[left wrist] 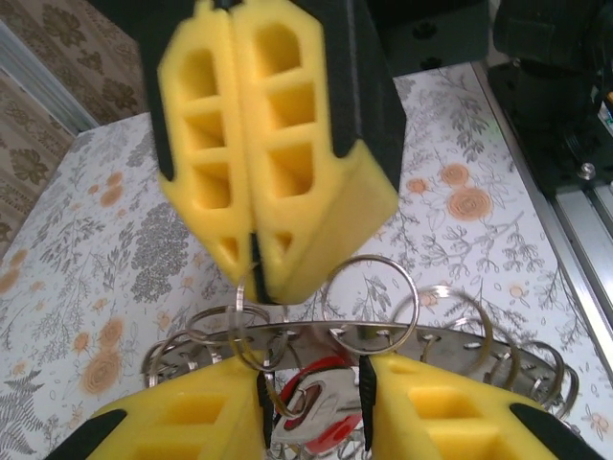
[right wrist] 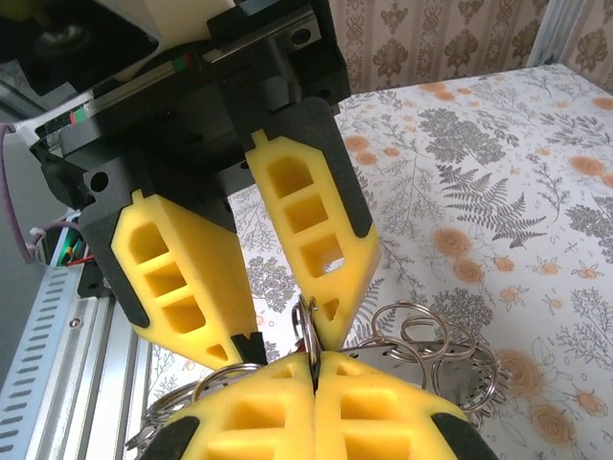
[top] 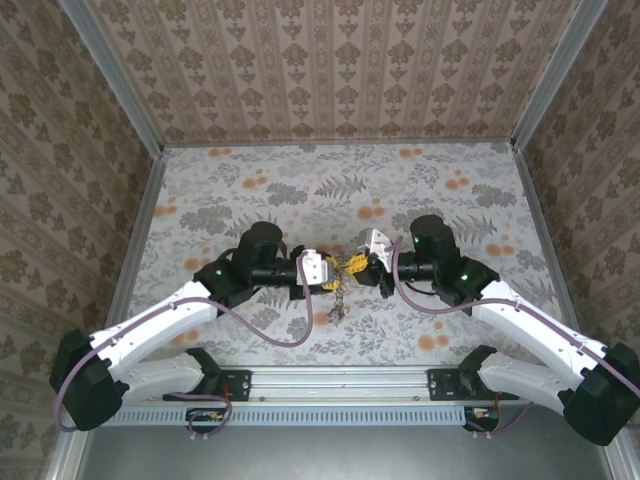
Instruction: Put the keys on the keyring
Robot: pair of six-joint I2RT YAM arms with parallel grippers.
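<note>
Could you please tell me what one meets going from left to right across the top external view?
In order: left arm → left gripper → right gripper → right arm. The keyring hangs where the grippers meet, so I leave it unplaced.

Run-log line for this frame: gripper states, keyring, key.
left gripper: open, no key between jaws | right gripper: shut on keyring | keyring: dangling between grippers

a table [top: 250, 190] with a leaf-and-flower print surface.
</note>
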